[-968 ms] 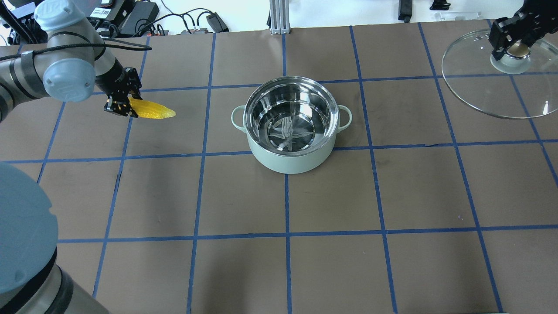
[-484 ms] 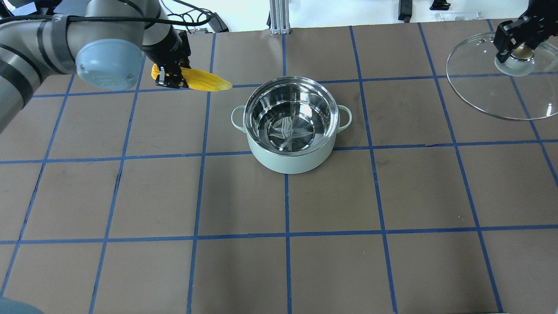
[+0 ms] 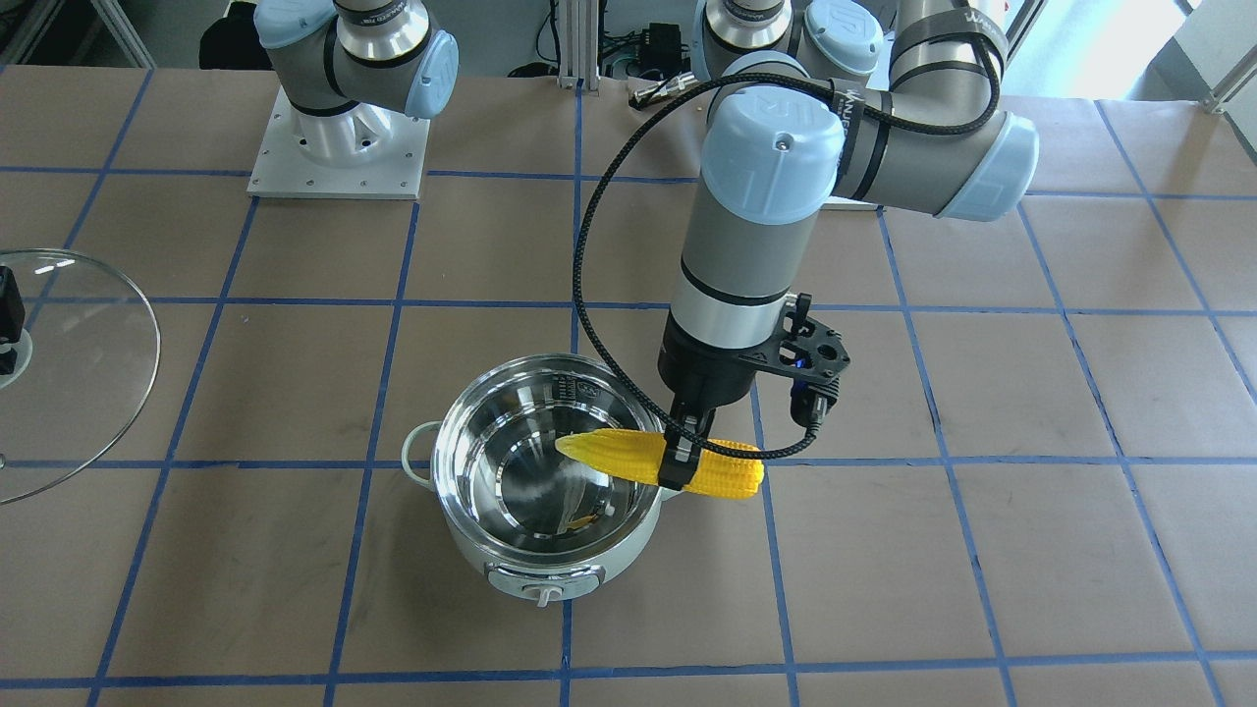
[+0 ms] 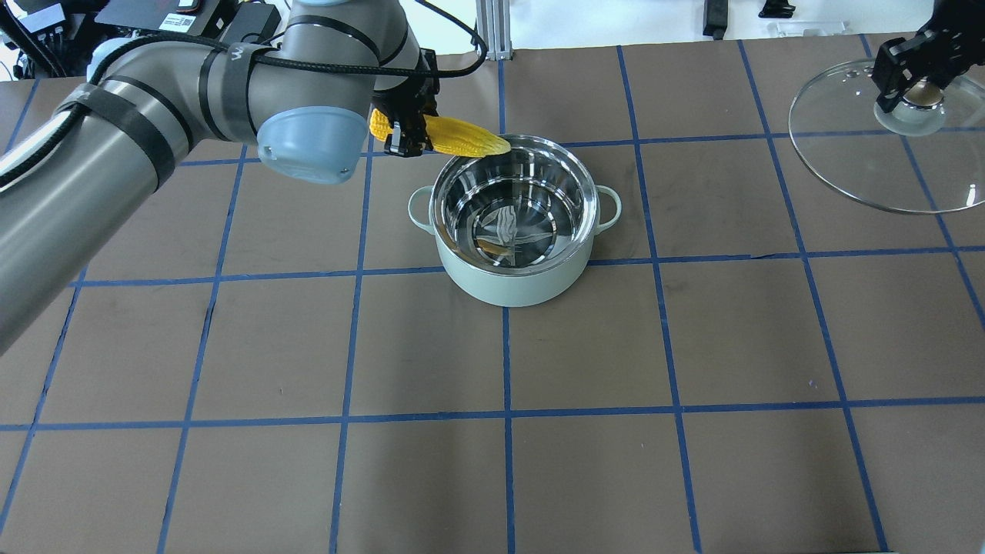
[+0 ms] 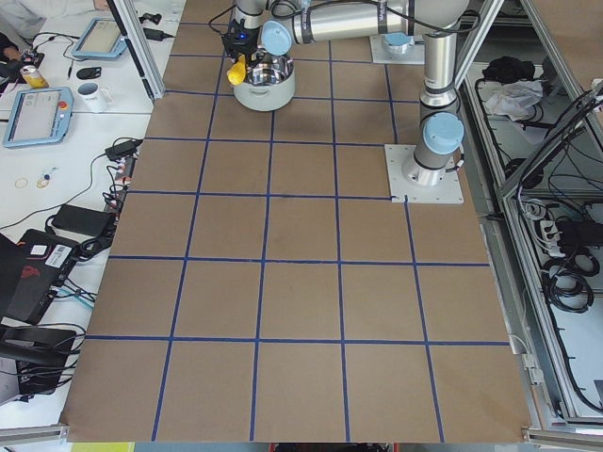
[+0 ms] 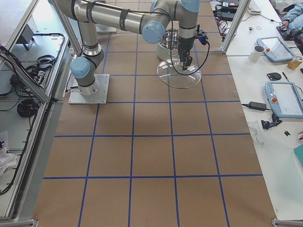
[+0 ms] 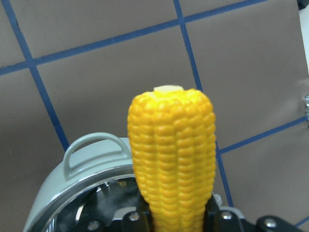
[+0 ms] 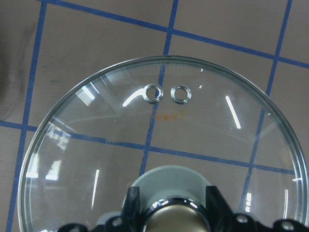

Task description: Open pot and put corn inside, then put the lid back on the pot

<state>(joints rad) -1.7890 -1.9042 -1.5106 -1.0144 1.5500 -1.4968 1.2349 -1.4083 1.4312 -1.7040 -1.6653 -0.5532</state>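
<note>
The mint-green pot point(image 4: 514, 277) stands open mid-table, its steel inside empty; it also shows in the front view point(image 3: 538, 579). My left gripper point(image 4: 402, 132) is shut on the yellow corn point(image 4: 463, 139) and holds it level above the pot's far-left rim, tapered tip over the opening. In the front view the corn point(image 3: 722, 473) reaches over the rim from the right. The left wrist view shows the corn point(image 7: 171, 154) above a pot handle point(image 7: 91, 147). My right gripper point(image 4: 916, 73) is shut on the knob of the glass lid point(image 4: 854, 173), held tilted at the far right; the right wrist view shows the lid point(image 8: 159, 130).
The table is brown paper with a blue tape grid point(image 4: 508, 354). The arm bases point(image 3: 339, 147) stand at the robot's side. Cables and power supplies point(image 4: 231, 23) lie beyond the far edge. Side benches hold tablets and a mug point(image 5: 94, 94).
My left arm has carried the corn up and to the right, from the table's left to above the pot's far-left rim. The right gripper has kept the lid almost still.
</note>
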